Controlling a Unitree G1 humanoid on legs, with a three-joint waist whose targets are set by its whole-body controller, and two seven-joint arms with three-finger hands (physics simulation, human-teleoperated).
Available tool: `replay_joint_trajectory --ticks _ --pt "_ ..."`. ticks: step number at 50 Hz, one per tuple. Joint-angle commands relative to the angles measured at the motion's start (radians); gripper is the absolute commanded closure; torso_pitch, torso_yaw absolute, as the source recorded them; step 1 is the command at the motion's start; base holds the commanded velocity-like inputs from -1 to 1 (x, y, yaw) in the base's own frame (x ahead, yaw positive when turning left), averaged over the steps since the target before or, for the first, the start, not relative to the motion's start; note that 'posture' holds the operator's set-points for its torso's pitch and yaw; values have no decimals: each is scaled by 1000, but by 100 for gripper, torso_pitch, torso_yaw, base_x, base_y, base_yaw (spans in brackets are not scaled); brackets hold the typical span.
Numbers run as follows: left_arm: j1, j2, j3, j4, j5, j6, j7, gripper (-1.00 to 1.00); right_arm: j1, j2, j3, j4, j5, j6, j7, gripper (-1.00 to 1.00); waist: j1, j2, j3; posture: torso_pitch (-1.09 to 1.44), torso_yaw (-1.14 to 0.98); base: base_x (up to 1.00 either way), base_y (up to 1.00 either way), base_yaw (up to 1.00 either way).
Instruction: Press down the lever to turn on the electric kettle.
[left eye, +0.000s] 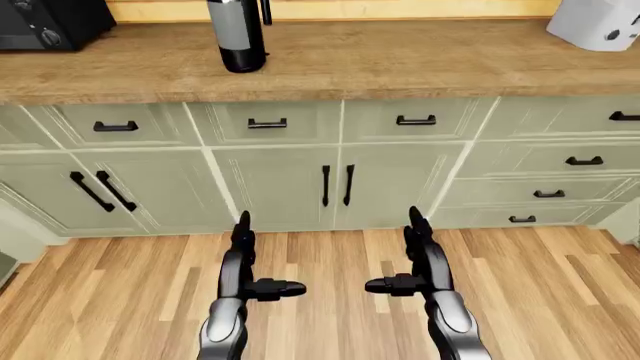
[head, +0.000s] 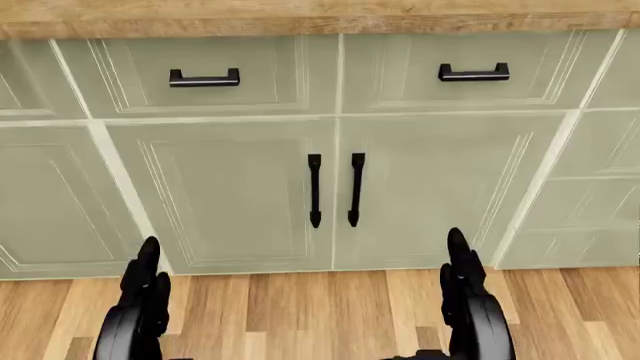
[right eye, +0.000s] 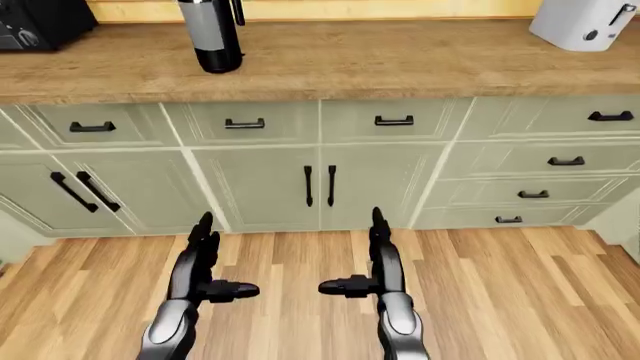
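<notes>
The electric kettle (left eye: 238, 37), silver with a black base and a black handle, stands upright on the wooden counter (left eye: 400, 60) at the top left of centre in the left-eye view. Its top is cut off by the frame, and its lever does not show. My left hand (left eye: 258, 261) and right hand (left eye: 402, 255) are held low over the floor, far below the counter, fingers stretched out, open and empty. The head view shows cabinet doors and the tips of both hands.
A black appliance (left eye: 45, 22) sits at the counter's far left and a white appliance (left eye: 598, 22) at its far right. Pale green cabinets and drawers with black handles (left eye: 337, 184) stand below the counter. Wooden floor (left eye: 330, 300) lies between me and them.
</notes>
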Motion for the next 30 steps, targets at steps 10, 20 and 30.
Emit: replay_joint_trajectory --ticks 10,20,30 --pt "-38 12 13 -112 -27 -49 -36 -100 -31 -6 -3 -99 13 -34 16 -100 9 -6 -74 0 0 0 0 0" --pt "-52 18 30 -162 -46 22 -37 -100 -47 -15 -23 -136 33 2 27 -100 8 -3 -88 0 0 0 0 0" --pt "-79 35 63 -230 -73 72 -36 -100 -71 -33 -48 -221 64 74 55 -100 8 -3 -91 0 0 0 0 0"
